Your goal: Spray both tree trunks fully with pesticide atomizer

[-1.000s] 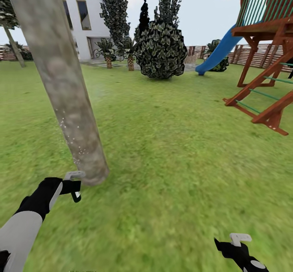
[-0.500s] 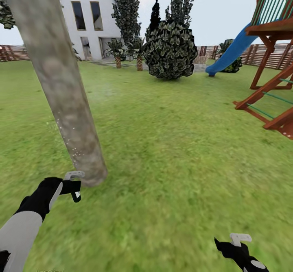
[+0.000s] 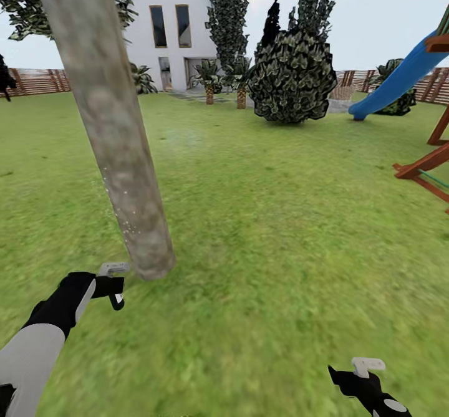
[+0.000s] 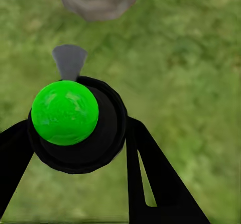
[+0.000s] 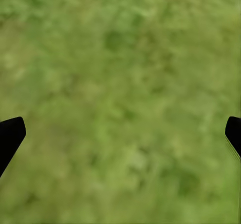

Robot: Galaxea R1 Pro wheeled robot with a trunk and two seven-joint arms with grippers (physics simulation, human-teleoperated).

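My main worry from here is wasted spray: the nozzle of the pesticide atomizer [image 3: 112, 280] sits low, level with the flared foot of the tree trunk [image 3: 115, 136], and the white specks I can see run only up one side of the lower bark, so if I hold this height and angle the upper column and the far side will stay bare and the trunk won't count as covered. The trunk also leans to the left in my view, so raising the arm without re-aiming could send mist past it onto the grass [image 3: 280, 217]. There is a collision risk too, I think: the bottle is just beside the trunk base, and a careless wrist turn could knock it against the bark and twist it in the grip. The left end effector [image 3: 105, 287] is pinching the atomizer, its black fingers [image 4: 150, 174] pressed against either side of the bottle body, whose green spot [image 4: 65, 112] faces the wrist camera with the grey trigger head [image 4: 69, 59] pointing toward the trunk foot. The right end effector [image 3: 363, 373] hangs low over the lawn, well apart from the tree; its fingertips [image 5: 11, 133] sit at the far edges of its wrist view, spread wide with nothing between them. A second leaning tree [image 3: 37, 2] shows at the fence [image 3: 43, 80], unsprayed as far as I can judge.
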